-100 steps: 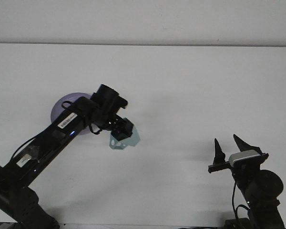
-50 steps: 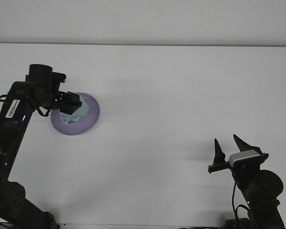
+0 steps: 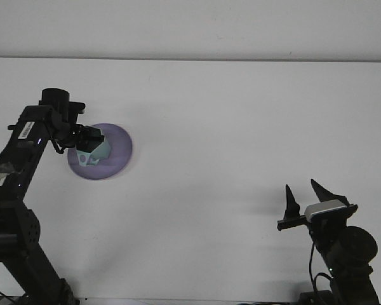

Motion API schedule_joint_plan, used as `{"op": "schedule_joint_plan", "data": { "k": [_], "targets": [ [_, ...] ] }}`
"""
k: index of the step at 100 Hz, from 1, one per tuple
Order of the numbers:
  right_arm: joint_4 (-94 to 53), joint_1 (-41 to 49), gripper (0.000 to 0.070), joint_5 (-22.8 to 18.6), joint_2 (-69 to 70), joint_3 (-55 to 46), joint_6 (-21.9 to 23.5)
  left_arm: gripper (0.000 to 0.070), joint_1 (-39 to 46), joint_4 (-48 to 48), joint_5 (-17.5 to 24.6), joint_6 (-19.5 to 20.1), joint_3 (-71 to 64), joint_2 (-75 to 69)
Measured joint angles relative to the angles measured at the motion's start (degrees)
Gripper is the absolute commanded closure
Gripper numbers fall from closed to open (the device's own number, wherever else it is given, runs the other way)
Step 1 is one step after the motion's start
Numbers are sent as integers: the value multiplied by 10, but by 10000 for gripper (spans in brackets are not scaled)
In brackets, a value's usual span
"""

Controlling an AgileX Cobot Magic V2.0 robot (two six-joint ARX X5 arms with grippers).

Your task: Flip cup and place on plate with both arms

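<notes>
1. Across the white counter (image 3: 228,146) the surface lies plain and matte, ending at a pale wall (image 3: 190,28) along the far edge.
2. Far left sits a purple plate (image 3: 117,149), well apart from the right arm.
3. Over the plate's left part is the pale green cup (image 3: 89,155), tilted, with its base toward the camera; whether it touches the plate cannot be told.
4. From the lower left corner the left arm (image 3: 16,171) rises and bends at its top, its wrist pointing right over the plate.
5. At that wrist the left gripper (image 3: 91,141) pinches the cup by its upper edge.
6. Near the lower right corner the right gripper (image 3: 305,190) points up and away, its two dark fingers (image 3: 291,197) spread and holding nothing.
</notes>
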Motion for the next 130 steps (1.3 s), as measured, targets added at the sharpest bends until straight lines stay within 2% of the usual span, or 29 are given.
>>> {"op": "schedule_joint_plan", "data": {
  "k": [11,16,20,32,35,41,66,96,99,104,114,122,130],
  "targets": [
    [0,0,281,0,0,0,0,683,0,0,-1,2,0,17],
    [0,0,281,0,0,0,0,658,0,0,-1,2,0,18],
    [-1,0,281,0,0,0,0,576,0,2,-1,3,0,18],
    [-2,0,281,0,0,0,0,235,0,11,-1,5,0,18],
    [-2,0,281,0,0,0,0,188,0,12,-1,5,0,18],
    [-2,0,281,0,0,0,0,153,0,14,-1,5,0,18],
    [-3,0,281,0,0,0,0,154,0,1,-1,0,9,-11],
    [-4,0,281,0,0,0,0,173,4,-5,-1,-3,18,-197],
    [-4,0,281,0,0,0,0,207,4,-4,-1,-5,19,-217],
    [-4,0,281,0,0,0,0,324,4,-4,-1,-10,19,-249],
    [-5,0,283,2,0,0,0,694,4,-5,-1,-18,19,-308],
    [-8,0,316,4,0,0,0,687,4,-13,-1,-24,19,-348],
    [-11,0,430,4,0,0,0,687,6,-12,0,-29,14,-381]
  ]
}}
